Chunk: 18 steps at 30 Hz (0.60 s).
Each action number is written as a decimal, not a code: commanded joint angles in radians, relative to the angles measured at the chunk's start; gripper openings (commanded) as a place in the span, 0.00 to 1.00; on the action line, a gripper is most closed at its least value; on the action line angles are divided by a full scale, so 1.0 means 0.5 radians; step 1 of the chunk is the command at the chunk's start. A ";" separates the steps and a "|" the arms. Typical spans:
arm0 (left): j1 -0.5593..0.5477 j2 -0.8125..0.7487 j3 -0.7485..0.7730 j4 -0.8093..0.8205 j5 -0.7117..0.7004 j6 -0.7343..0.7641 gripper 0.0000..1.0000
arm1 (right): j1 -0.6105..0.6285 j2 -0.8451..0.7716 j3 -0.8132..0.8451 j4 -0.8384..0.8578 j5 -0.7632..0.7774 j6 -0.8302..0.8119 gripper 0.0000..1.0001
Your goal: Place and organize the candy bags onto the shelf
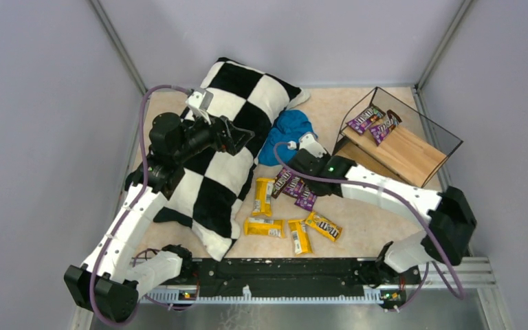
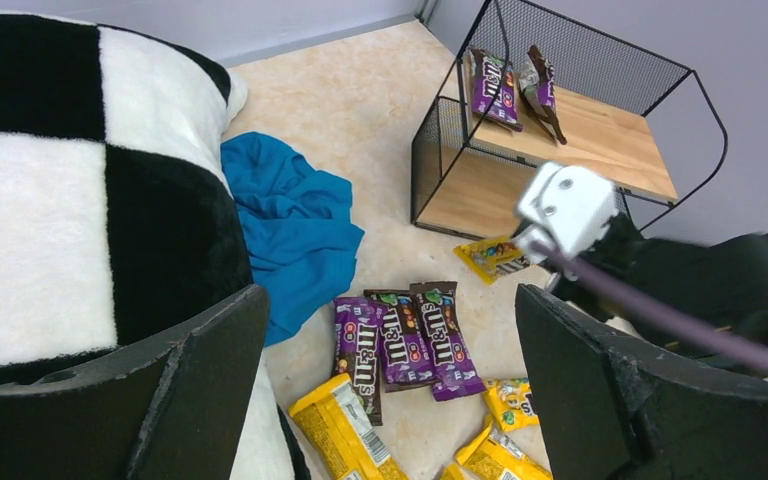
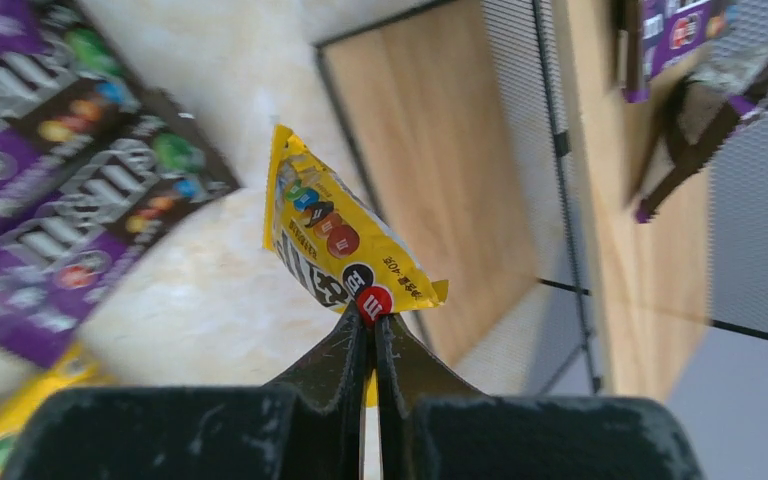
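Note:
The shelf (image 1: 412, 155) stands at the back right with two purple candy bags (image 1: 375, 122) on its top board. My right gripper (image 3: 372, 318) is shut on a corner of a yellow candy bag (image 3: 330, 235) and holds it well above the table in front of the shelf's lower board (image 3: 430, 170). In the top view it (image 1: 294, 157) sits beside the blue cloth. Three purple bags (image 1: 292, 185) and several yellow bags (image 1: 264, 227) lie on the table. My left gripper (image 2: 390, 300) is open and empty, high over the pillow.
A black-and-white checkered pillow (image 1: 227, 151) covers the left half of the table. A blue cloth (image 1: 287, 134) lies crumpled between the pillow and the shelf. Grey walls close in the sides and back.

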State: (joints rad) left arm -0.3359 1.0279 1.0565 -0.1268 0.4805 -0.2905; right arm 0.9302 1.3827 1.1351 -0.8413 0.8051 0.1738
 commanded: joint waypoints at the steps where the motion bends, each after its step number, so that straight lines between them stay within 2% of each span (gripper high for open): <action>1: -0.009 -0.036 0.028 0.083 -0.017 0.001 0.99 | 0.023 0.194 0.064 -0.151 0.687 -0.187 0.00; 5: -0.009 -0.059 0.030 0.070 -0.054 0.013 0.99 | 0.023 0.399 0.027 -0.108 0.955 -0.233 0.00; 11: -0.010 -0.084 0.035 0.063 -0.069 0.021 0.99 | -0.026 0.732 0.018 0.012 1.108 -0.320 0.00; 13: -0.015 -0.083 0.037 0.053 -0.097 0.033 0.99 | -0.083 0.776 -0.034 0.239 1.087 -0.495 0.00; 16: -0.018 -0.086 0.038 0.049 -0.104 0.041 0.99 | -0.160 0.757 -0.162 0.779 1.003 -0.826 0.00; 18: -0.019 -0.079 0.035 0.054 -0.088 0.041 0.99 | -0.205 0.744 -0.204 0.984 0.936 -0.964 0.00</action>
State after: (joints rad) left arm -0.3393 1.0031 1.0565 -0.1280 0.4435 -0.2859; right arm 0.8730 1.7775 1.0653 -0.6514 1.2709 -0.1097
